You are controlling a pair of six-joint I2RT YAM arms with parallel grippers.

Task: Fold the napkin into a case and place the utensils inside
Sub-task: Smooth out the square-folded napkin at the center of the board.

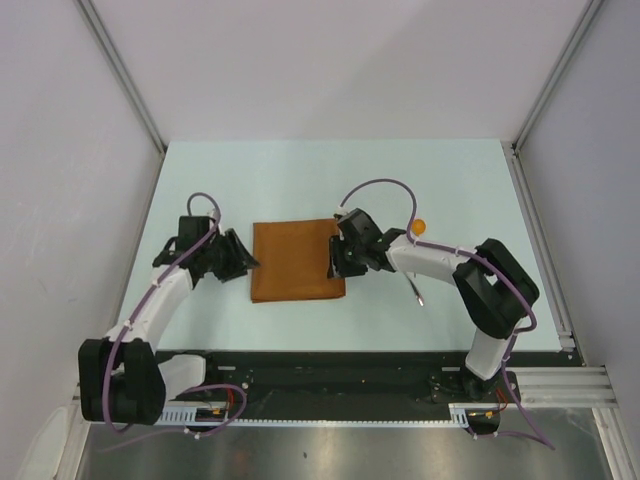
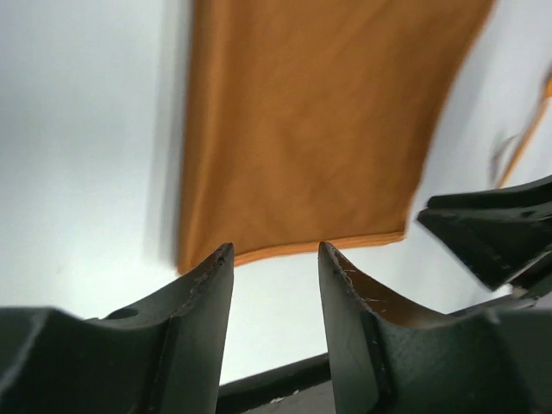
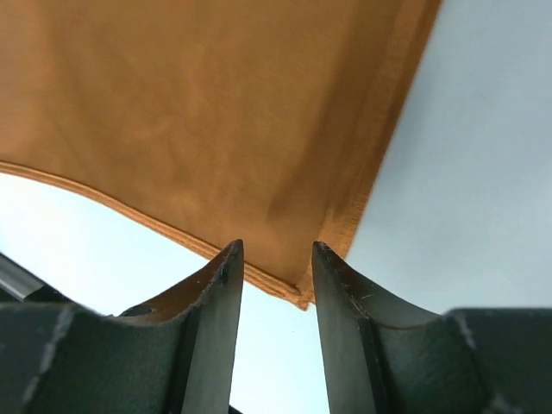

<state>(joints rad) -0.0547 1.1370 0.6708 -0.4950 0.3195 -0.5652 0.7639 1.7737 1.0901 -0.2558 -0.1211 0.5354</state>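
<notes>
The rust-orange napkin lies folded into a flat rectangle in the middle of the table. My left gripper sits just off its left edge. In the left wrist view, the left gripper is open and empty, and the napkin hem lies just beyond the tips. My right gripper is at the napkin's right edge. In the right wrist view, the right gripper is open, with a corner of the napkin lying between the tips. The spoon's orange bowl shows behind the right arm. The fork lies right of the napkin.
The pale table is walled by white panels with metal rails on the left, right and back. A black strip runs along the near edge by the arm bases. The right gripper's dark body shows in the left wrist view.
</notes>
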